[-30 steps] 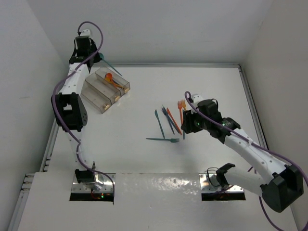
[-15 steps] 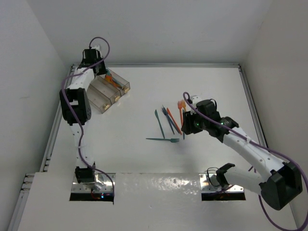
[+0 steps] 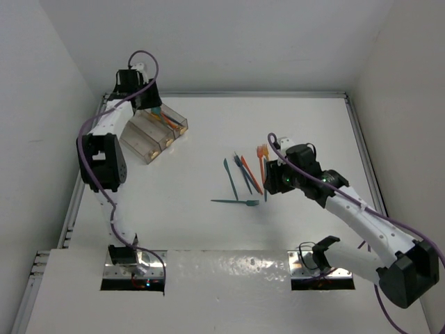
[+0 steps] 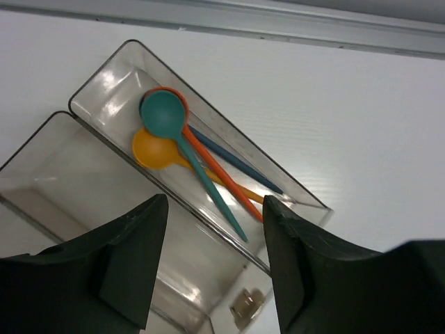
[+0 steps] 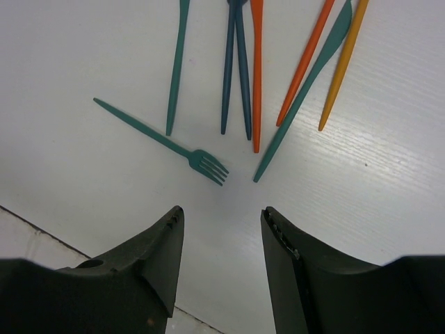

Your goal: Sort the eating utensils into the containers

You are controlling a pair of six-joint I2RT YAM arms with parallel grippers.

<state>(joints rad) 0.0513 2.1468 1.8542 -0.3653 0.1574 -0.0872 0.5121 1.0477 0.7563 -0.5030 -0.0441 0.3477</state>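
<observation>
- Left gripper (image 4: 214, 229), fingers spread and holding nothing, is hovering over the clear tray (image 4: 90, 87).
- Teal spoon (image 4: 164, 115), yellow spoon (image 4: 154, 151), orange spoon (image 4: 222, 177) and blue handle (image 4: 240, 163) are lying together in the tray's outermost compartment, nearest the back rail.
- Right gripper (image 5: 222, 216), fingers apart, is hanging above the loose utensils (image 5: 256, 69) on the table (image 5: 389, 202), with the teal fork (image 5: 206, 163) nearest.

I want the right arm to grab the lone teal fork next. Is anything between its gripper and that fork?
Nothing visible does. Only bare table separates the open right gripper from the teal fork; the other utensils lie beyond it.
</observation>
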